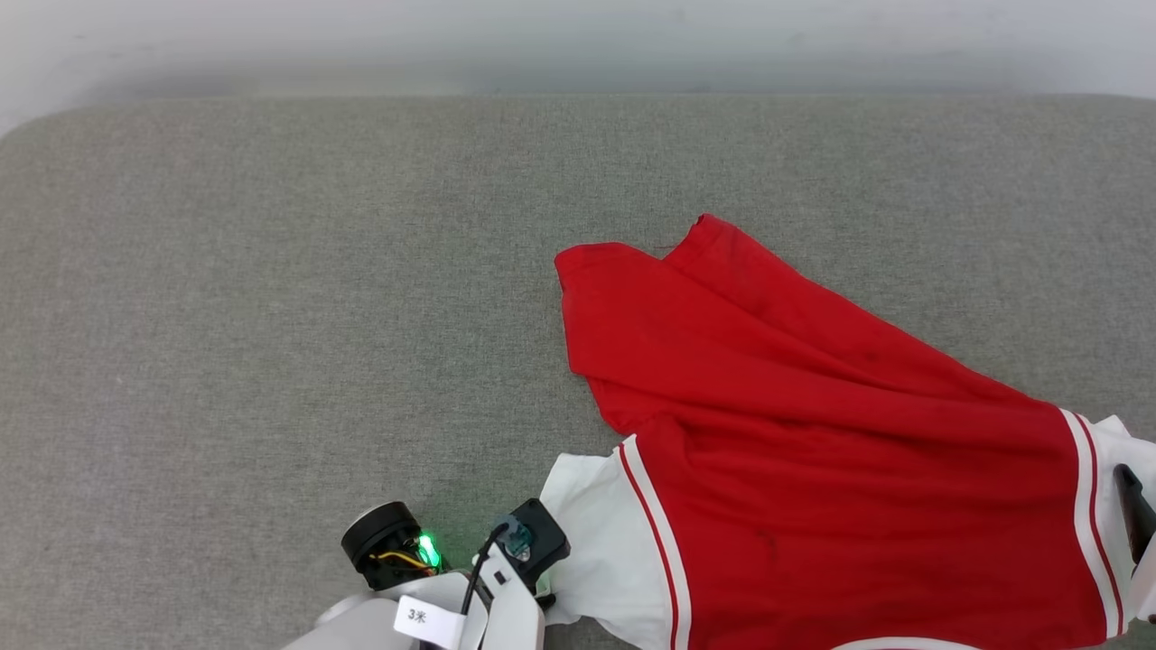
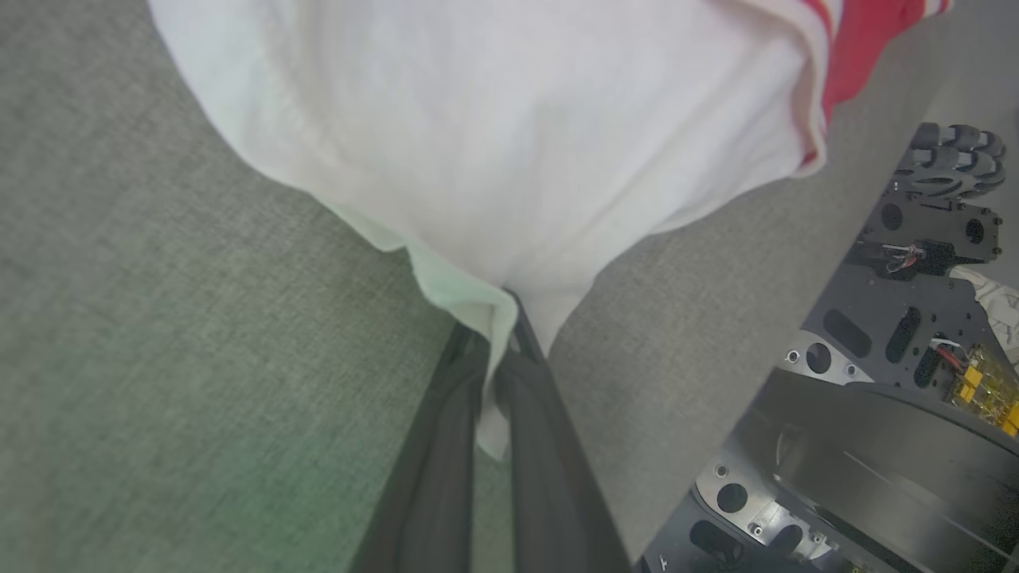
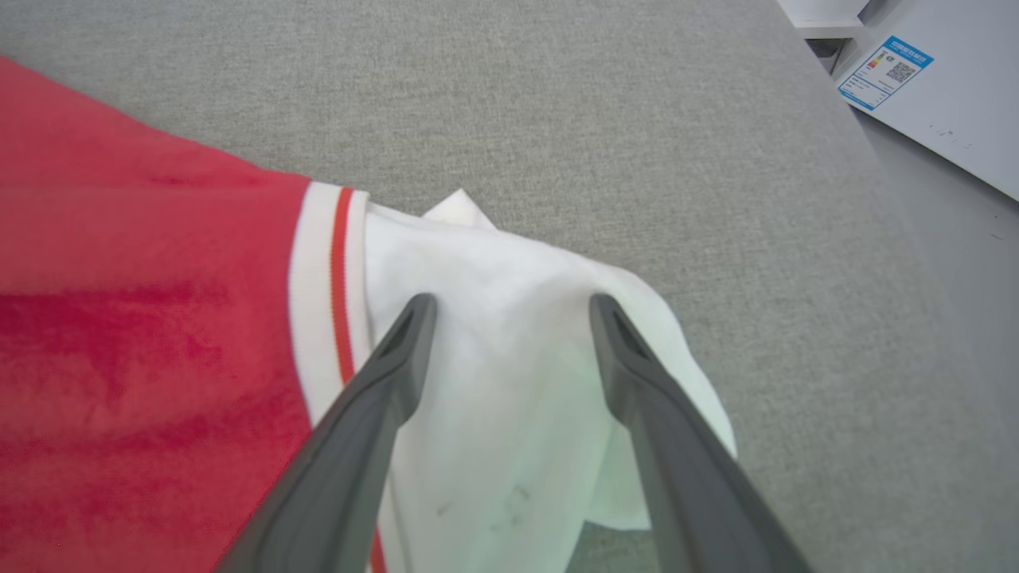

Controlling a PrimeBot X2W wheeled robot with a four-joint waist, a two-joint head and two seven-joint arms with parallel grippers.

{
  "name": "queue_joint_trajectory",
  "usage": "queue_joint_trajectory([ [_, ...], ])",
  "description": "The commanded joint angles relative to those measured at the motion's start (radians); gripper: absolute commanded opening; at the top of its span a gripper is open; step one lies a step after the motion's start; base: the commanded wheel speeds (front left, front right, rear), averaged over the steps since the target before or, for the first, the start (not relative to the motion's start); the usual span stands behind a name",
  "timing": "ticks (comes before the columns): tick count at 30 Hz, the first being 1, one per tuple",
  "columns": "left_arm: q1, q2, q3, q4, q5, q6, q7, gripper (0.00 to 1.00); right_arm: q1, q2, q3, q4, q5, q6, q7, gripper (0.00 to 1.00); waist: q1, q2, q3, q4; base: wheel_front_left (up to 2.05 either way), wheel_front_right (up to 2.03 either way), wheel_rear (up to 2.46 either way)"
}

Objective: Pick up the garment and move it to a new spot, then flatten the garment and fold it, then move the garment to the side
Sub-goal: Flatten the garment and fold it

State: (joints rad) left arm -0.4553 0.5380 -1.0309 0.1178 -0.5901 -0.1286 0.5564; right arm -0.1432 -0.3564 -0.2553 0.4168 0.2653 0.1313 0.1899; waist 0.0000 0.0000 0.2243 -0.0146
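A grey pad (image 1: 271, 271) is seen from above and is bare across its left half. At the lower middle of the head view, the left gripper (image 1: 547, 596) is set against the edge of a white sleeve (image 1: 601, 542), and a green light is lit on its wrist. In the left wrist view, that gripper (image 2: 493, 326) is closed narrow. A fold of the sleeve (image 2: 493, 119) is pinched between its two dark fingers (image 2: 446, 446), and the cloth is drawn taut from the pinch. The robot's dark base (image 2: 876, 334) is seen at that view's right.

The garment (image 1: 813, 433) is laid on the pad right of the middle, with a plain red side up and long creases. Its red end is pointed toward the pad's centre, and its body is spread toward the lower right. Red-and-white striped trim is seen where each sleeve joins the body.

At the right edge, one dark finger (image 1: 1133, 506) is seen beside the second white sleeve (image 1: 1106, 442). In the right wrist view, the right gripper (image 3: 513, 306) is held wide open over that sleeve (image 3: 517, 398), one finger to each side. Whether the cloth is touched cannot be told.
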Motion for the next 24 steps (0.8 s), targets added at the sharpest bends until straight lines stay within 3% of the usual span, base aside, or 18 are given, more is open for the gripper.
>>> queue_joint_trajectory([
  [1, 0.028, 0.016, -0.021, 0.034, -0.002, -0.001, 0.01, 0.0, -0.009, 0.003, 0.001, 0.001, -0.002, -0.001, -0.005, 1.0, 0.0, 0.0, -0.004, 0.001, 0.0, 0.0, 0.0],
  [8, 0.017, 0.049, 0.082, 0.002, -0.041, 0.049, -0.093, 0.0, 0.014, -0.015, 0.008, -0.005, 0.003, -0.001, -0.01, 1.0, 0.0, 0.0, -0.039, 0.013, 0.0, 0.0, 0.0],
  [16, 0.073, 0.129, 0.198, -0.057, -0.112, 0.13, -0.175, 0.0, 0.066, -0.045, 0.044, -0.055, 0.021, -0.001, 0.007, 1.0, 0.0, 0.0, -0.093, 0.03, 0.0, 0.0, 0.0],
  [24, 0.153, 0.218, 0.289, -0.098, -0.17, 0.219, -0.219, 0.0, 0.149, -0.126, 0.161, -0.217, 0.086, -0.001, 0.144, 1.0, 0.0, 0.0, -0.134, 0.023, 0.0, 0.0, 0.0],
])
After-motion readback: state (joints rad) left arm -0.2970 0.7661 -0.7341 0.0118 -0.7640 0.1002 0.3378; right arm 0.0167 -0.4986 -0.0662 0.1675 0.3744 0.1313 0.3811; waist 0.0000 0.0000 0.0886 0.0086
